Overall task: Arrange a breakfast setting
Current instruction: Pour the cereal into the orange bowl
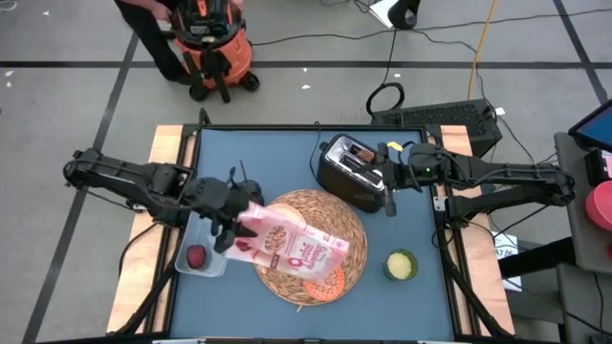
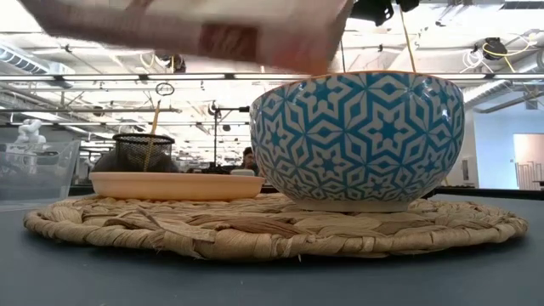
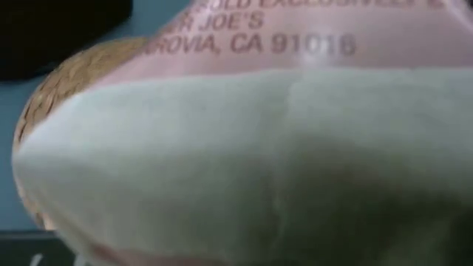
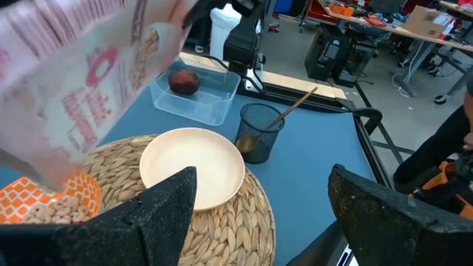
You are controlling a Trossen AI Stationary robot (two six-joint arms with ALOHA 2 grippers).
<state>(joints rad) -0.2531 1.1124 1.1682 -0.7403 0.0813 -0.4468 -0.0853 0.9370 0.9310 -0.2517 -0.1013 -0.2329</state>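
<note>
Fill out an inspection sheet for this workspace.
Surface: blue table top, woven placemat in the middle.
Job's things: cereal box tipped over the patterned bowl, cereal already inside; cream plate on the mat; dark mesh cup holding a wooden spoon beside the mat; dark-red fruit in the clear tub.
Clutter: green-yellow cup; black toaster-like box.
Grippers: left gripper clamped on the box; right gripper open, empty, near the toaster-like box.
Cables: coiled cable on the floor.
Surroundings: orange vacuum, black perforated case.
</note>
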